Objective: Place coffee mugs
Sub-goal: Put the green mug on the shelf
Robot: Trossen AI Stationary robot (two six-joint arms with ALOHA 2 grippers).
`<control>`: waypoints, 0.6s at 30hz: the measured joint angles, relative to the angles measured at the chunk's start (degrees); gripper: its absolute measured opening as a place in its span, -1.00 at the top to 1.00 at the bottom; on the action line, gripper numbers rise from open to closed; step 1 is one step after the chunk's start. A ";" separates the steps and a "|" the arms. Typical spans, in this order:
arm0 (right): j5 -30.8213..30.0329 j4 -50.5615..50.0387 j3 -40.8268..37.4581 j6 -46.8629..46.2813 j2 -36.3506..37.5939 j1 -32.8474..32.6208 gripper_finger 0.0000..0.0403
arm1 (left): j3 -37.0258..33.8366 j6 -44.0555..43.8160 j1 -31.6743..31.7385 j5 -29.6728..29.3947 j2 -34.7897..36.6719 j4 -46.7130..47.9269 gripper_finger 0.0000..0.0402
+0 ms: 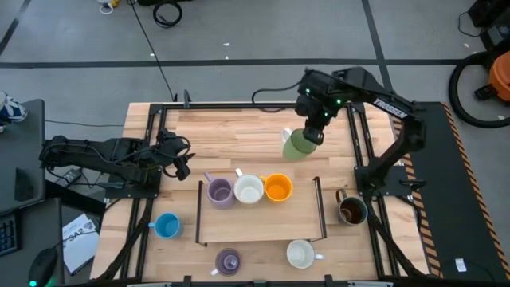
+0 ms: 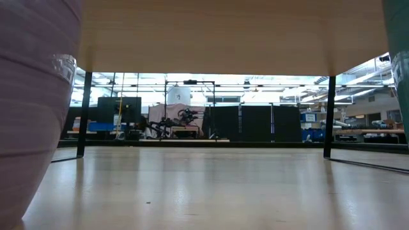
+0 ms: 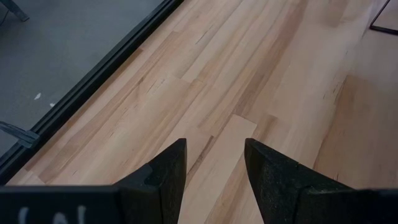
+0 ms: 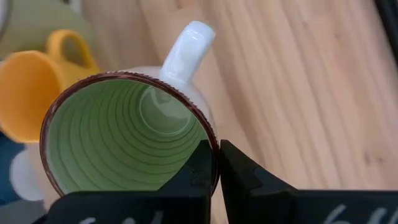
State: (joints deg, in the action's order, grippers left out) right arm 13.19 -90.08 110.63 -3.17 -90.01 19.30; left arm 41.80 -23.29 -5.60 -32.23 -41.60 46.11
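My right gripper (image 1: 312,134) hangs over the far middle of the table, shut on a green mug (image 1: 297,145) with a brown rim and a white handle (image 4: 186,46). Nearer, a lavender mug (image 1: 219,191), a white mug (image 1: 249,190) and an orange mug (image 1: 278,188) stand in a row on the far edge of a low wooden shelf (image 1: 263,225). Standing on the table are a light blue mug (image 1: 166,226), a second lavender mug (image 1: 229,261), a second white mug (image 1: 300,254) and a dark brown mug (image 1: 351,210). My left gripper (image 1: 182,165) waits open at the table's left, over bare wood (image 3: 214,149). My right gripper pinches the green mug's rim (image 4: 210,144), about a quarter turn from the handle, with one finger (image 4: 196,171) inside the mug and the other (image 4: 239,171) outside. The fingers come from above, pointing steeply down. The mug hangs below them, lifted clear of the table, with its mouth facing up at the wrist.
The shelf stands on thin black legs (image 2: 329,115), and its board (image 2: 204,32) spans the low view from above. Black frame rails (image 1: 357,135) run along the table's left and right sides. Bare wood lies between the held mug and the shelf.
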 joint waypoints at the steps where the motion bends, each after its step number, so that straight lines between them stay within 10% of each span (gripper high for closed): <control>1: 0.00 -0.01 0.00 -1.26 0.31 -1.04 0.91 | 0.00 0.00 0.02 -0.02 -0.02 -0.02 0.16; 18: -3.59 0.06 -7.36 -14.20 4.77 -15.25 0.91 | 0.00 -0.02 0.02 -0.02 0.00 -0.02 0.16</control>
State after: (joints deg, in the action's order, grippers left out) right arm 9.60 -90.03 103.27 -17.38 -85.24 4.05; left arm 41.80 -23.31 -5.58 -32.25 -41.61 46.09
